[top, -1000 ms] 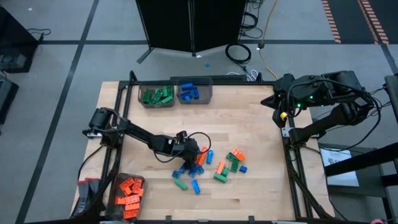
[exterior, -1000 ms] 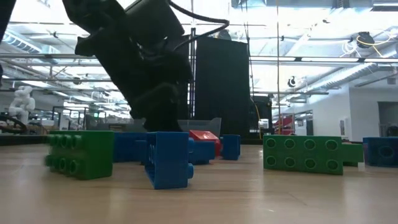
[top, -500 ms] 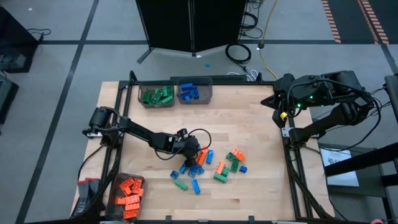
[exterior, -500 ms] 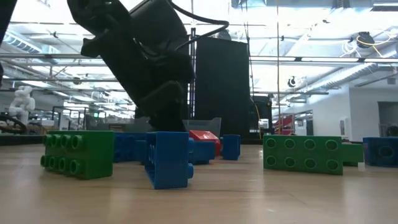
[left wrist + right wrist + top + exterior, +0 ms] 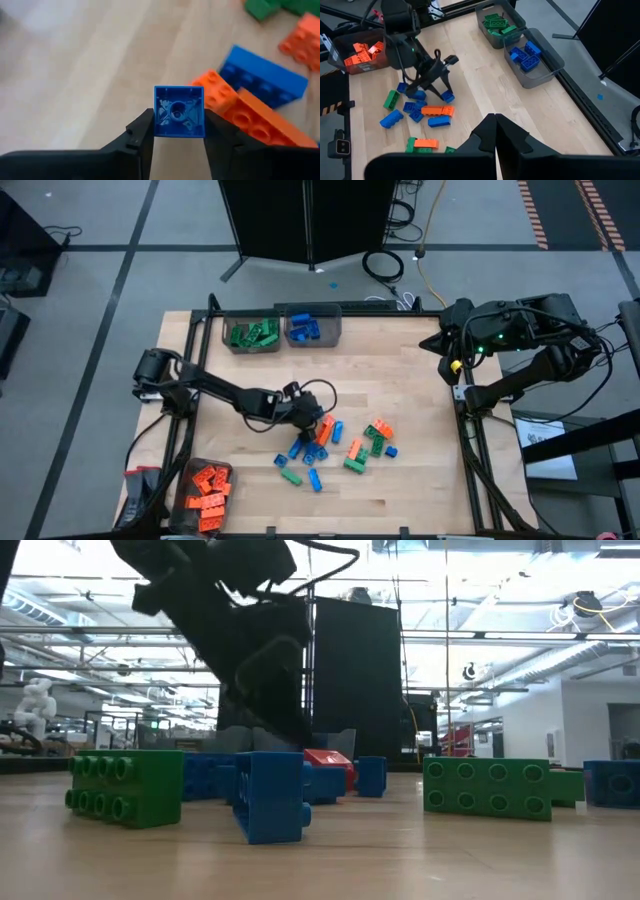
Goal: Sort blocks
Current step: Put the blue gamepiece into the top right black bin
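Observation:
My left gripper hangs over the left side of a loose pile of orange, green and blue blocks in the middle of the table. It is shut on a small square blue block, which also shows as the held blue block in the right wrist view. Just beyond it, an orange block lies partly on a long blue block. My right gripper is shut and empty, raised high at the table's far right. My left gripper pinches the small blue block by two opposite side walls between its two fingers. The fingers slant down from the table's left side. The block's hollow underside faces back toward the wrist. It seems to hang just clear of the table.
At the far edge stand a bin of green blocks and a bin of blue blocks; a bin of orange blocks stands at the near left corner. An upright blue block and a green block lie nearest the low camera.
My left gripper has risen a little above the pile and drawn slightly toward the table's far side. The blocks lying on the table have stayed where they were.

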